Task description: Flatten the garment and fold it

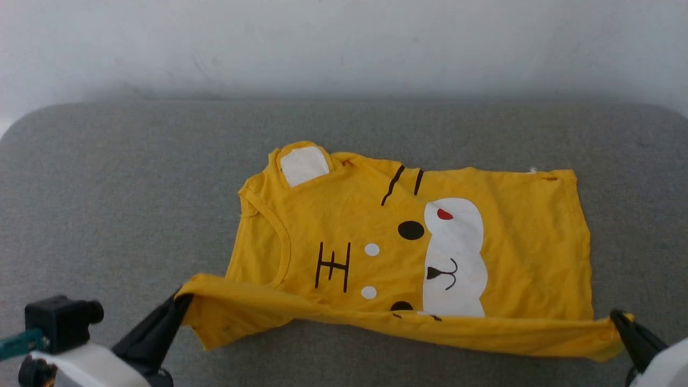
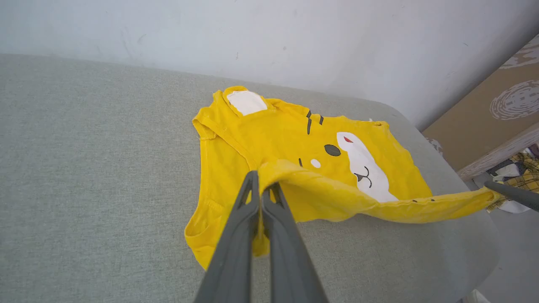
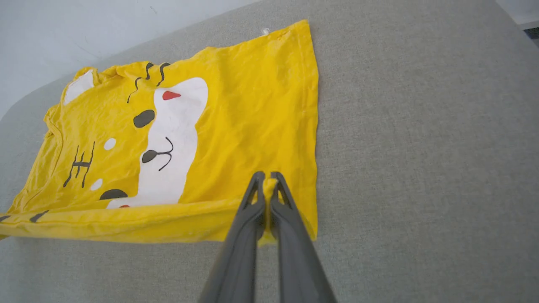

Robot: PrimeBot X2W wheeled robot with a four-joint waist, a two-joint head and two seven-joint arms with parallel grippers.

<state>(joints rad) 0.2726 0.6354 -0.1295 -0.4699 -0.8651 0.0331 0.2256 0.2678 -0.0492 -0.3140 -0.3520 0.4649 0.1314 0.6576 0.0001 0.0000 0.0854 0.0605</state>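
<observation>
Yellow garment (image 1: 516, 226): on grey surface (image 1: 107, 188), near edge lifted.
Left gripper (image 1: 181, 299): clamps seven o'clock corner.
Right gripper (image 1: 617, 316): clamps four o'clock corner.

You find the garment (image 1: 516, 236) lying on the table (image 1: 107, 204), about at its middle, and the wall (image 1: 344, 43) stands behind it. The neck opening of the garment points to the left and the hem to the right. The sewn patch (image 1: 303, 164) sits at the garment's far left corner. The near edge of the garment is lifted off the table and hangs between two holds: the left gripper (image 1: 184, 299) pinches the near left corner, and the right gripper (image 1: 617, 317) pinches the near right corner. To the right of the garment, past the table end, some other fabric (image 2: 524, 168) lies.
</observation>
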